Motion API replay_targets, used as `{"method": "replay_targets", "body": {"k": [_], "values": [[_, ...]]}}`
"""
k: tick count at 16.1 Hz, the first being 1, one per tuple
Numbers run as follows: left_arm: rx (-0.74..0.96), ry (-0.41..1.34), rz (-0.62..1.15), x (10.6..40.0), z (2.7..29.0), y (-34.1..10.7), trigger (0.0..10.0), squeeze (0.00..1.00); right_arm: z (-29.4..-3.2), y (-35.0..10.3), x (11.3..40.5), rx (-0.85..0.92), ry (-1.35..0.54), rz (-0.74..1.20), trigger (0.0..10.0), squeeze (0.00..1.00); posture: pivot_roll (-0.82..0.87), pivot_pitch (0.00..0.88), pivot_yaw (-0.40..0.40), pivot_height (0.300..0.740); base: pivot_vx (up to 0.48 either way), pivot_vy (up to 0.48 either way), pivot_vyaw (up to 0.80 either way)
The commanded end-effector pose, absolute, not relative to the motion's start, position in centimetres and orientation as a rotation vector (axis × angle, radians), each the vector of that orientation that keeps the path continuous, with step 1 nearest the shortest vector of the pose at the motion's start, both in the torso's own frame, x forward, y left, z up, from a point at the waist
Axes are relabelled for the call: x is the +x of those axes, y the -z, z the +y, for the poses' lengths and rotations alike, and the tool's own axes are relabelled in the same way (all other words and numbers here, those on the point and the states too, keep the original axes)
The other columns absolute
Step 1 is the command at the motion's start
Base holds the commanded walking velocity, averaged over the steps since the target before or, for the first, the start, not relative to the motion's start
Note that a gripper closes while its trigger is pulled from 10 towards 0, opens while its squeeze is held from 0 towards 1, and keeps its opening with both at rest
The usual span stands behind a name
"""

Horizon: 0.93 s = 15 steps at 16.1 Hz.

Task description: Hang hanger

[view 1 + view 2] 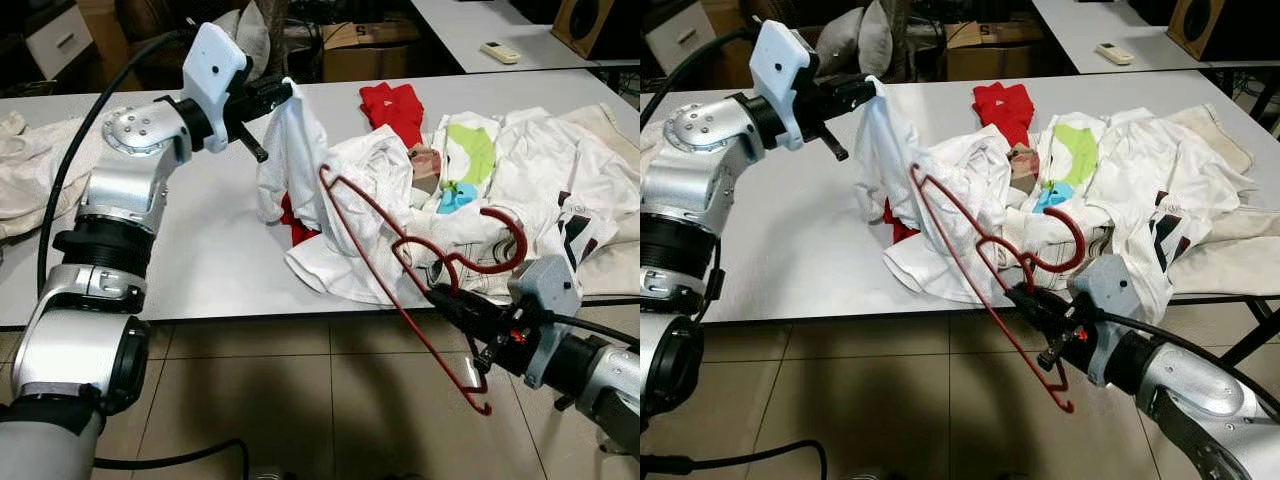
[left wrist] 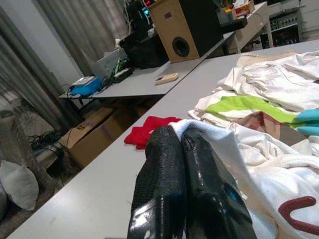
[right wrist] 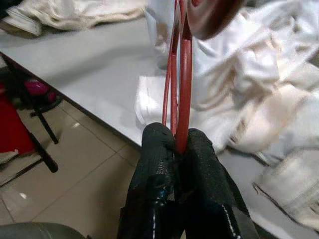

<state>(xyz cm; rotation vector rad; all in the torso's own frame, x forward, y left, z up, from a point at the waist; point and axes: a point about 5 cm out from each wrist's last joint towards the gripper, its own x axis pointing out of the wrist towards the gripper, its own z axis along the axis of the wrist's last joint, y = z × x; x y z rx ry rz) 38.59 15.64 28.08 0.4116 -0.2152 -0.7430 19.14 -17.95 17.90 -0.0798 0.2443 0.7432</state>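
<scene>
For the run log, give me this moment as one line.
left gripper: shut on white shirt, lifted | right gripper: shut on red hanger, one end in front of shirt | grey table: clothes pile

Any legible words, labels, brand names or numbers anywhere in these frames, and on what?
None can be read.
White shirt at the table's right edge: dark print, shapes only, no letters.
Shirt with the green patch: coloured graphic, no text.
Cardboard box behind the table: markings too blurred.
Remote control on the far table: buttons too small.
Red hanger: no marking visible.
</scene>
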Motion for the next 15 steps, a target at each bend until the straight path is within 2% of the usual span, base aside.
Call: {"method": "replay_targets", "body": {"k": [1, 6, 10, 15], "values": [[0.417, 0.730, -0.214, 38.7, 15.5, -28.3, 0.0, 0.00, -17.7, -18.6, 18.8, -0.090, -0.779, 0.214, 10.0, 0.00, -0.05, 0.000, 0.065, 0.740, 0.000, 0.000, 0.00], [0.413, 0.716, -0.213, 38.8, 15.3, -28.1, 0.0, 0.00, -17.2, -18.8, 19.2, -0.073, -0.765, 0.169, 10.0, 0.00, -0.06, 0.000, 0.069, 0.740, 0.000, 0.000, 0.00], [0.407, 0.808, -0.239, 37.8, 14.5, -28.8, 0.0, 0.00, -16.5, -16.9, 20.1, -0.085, -0.770, 0.270, 10.0, 0.00, -0.05, 0.000, 0.068, 0.740, 0.000, 0.000, 0.00], [0.451, 0.792, -0.217, 37.4, 15.5, -28.8, 0.0, 0.00, -16.2, -17.1, 20.8, -0.078, -0.749, 0.263, 10.0, 0.00, -0.03, 0.000, 0.051, 0.740, 0.000, 0.000, 0.00]]}}
